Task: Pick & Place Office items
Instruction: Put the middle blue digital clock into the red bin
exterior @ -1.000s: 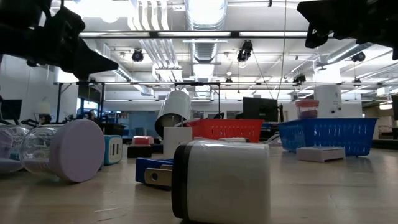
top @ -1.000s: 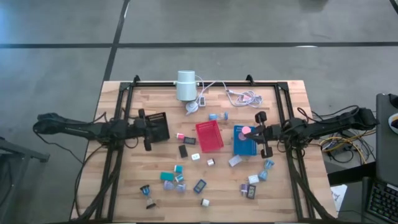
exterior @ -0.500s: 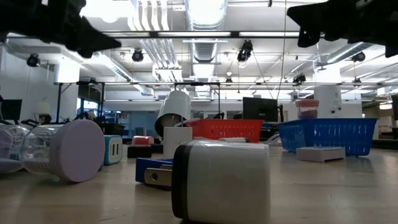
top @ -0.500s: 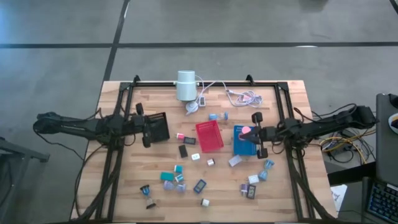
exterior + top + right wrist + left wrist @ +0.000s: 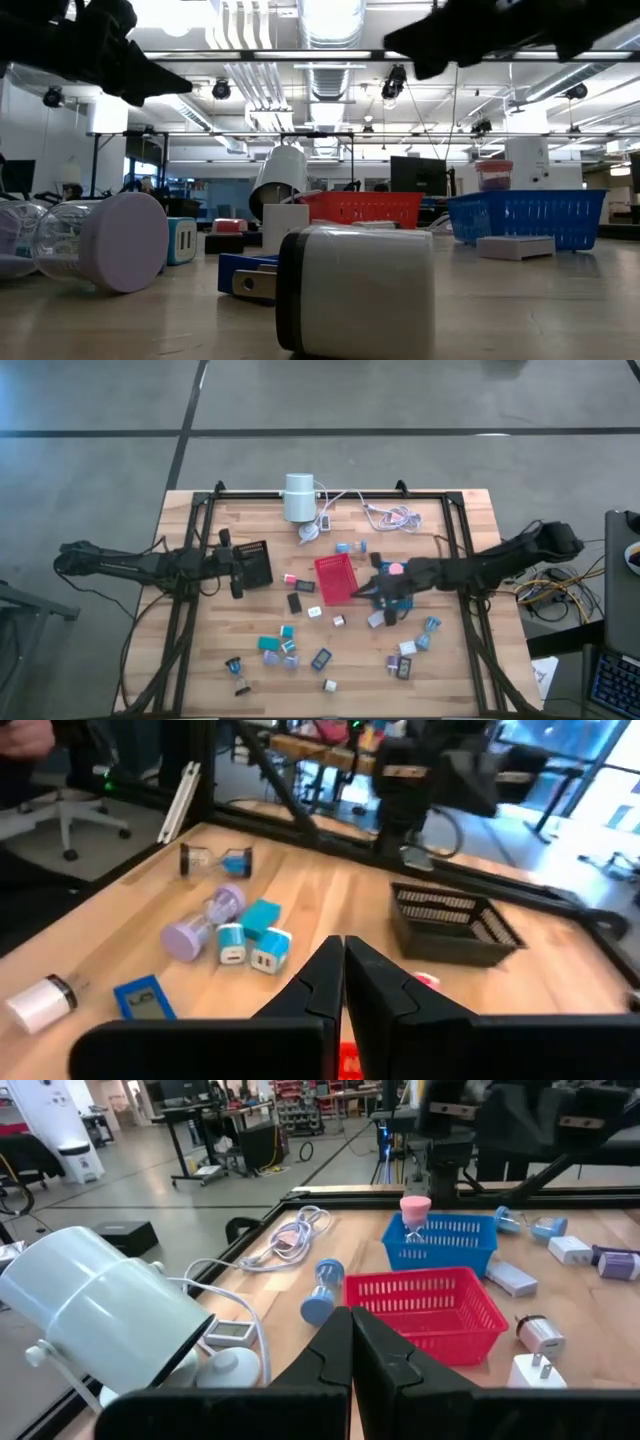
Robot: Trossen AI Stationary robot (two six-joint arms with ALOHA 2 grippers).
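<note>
Many tiny office items lie spread on the pale wooden table: teal blocks, a small white cube, a dark flat block, a grey flat piece and more near the front edge. Three little baskets sit in a row across the middle: a black plastic basket, a red plastic basket and a blue plastic basket. A pink round disc on a small stand sits at the blue basket. A white cylinder lamp with cables stands at the far edge. The right gripper reaches out over the gap between the red basket and the blue basket; its two dark fingers are pressed tight together and hold nothing. The left gripper hangs over the black basket, and its fingers are shut too, with nothing in them. The grey flat piece lies just beside the right gripper, toward the front of the table, with its long side slanted across the table. The right arm is much nearer to it than the left arm. I think the right gripper will need to spread its fingers first and then come down over that piece. The teal blocks lie nearer the left arm.
</note>
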